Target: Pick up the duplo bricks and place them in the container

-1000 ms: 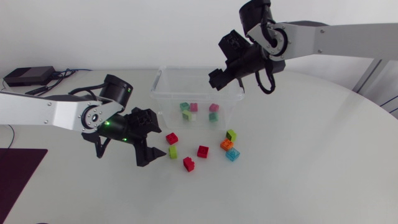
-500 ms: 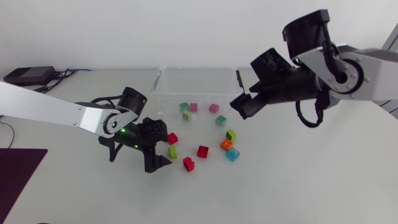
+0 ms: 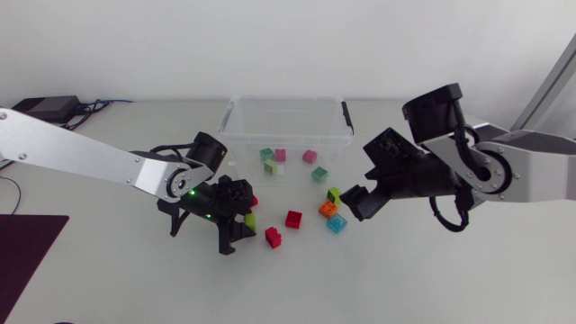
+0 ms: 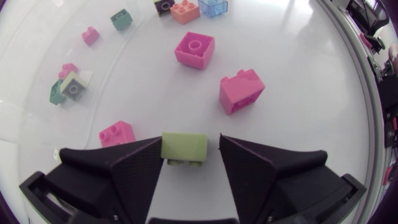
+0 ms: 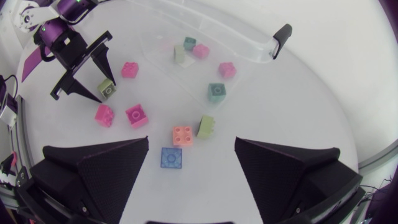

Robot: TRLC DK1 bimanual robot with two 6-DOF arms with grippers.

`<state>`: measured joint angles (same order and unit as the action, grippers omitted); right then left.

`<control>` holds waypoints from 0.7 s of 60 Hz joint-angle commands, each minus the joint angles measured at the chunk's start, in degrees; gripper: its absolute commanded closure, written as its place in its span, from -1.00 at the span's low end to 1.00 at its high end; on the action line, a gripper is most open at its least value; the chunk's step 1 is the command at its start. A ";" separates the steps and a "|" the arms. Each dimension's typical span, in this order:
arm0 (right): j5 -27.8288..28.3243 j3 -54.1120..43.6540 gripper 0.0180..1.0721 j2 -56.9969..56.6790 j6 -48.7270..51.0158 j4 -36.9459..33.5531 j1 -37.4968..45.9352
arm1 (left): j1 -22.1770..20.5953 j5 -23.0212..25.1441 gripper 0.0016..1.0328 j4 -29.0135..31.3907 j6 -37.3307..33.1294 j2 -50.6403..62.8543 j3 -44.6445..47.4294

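On the worktop [image 3: 432, 270], just in front of the container [image 3: 286, 99], the left end effector [image 4: 191, 140] straddles the lime brick [image 4: 185, 147]. It's released: one finger looks to touch, the other shows a gap, so no grip yet. The fingers face the brick's flat sides, presumably so closing pinches it square. The right end effector [image 5: 192, 142] hangs spread wide and empty over the orange brick [image 5: 182, 135] and blue brick [image 5: 171, 157] — likely staged for its own pick. Red bricks [image 3: 293, 219] lie loose between the arms; several bricks already sit inside the container.
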<state>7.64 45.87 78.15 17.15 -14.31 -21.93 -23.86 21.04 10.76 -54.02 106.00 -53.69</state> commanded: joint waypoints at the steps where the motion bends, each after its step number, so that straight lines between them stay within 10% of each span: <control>1: 0.01 -2.54 -0.90 2.53 -0.10 0.51 -1.01 | -0.49 0.76 0.41 -0.04 -0.03 1.58 -0.80; 42: -0.96 2.74 -0.72 21.08 -0.36 2.35 -2.15 | 1.80 0.85 0.44 9.19 4.10 -23.20 -0.27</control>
<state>7.16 46.87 97.23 17.08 -12.32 -23.59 -22.94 21.21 18.87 -51.00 84.99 -53.36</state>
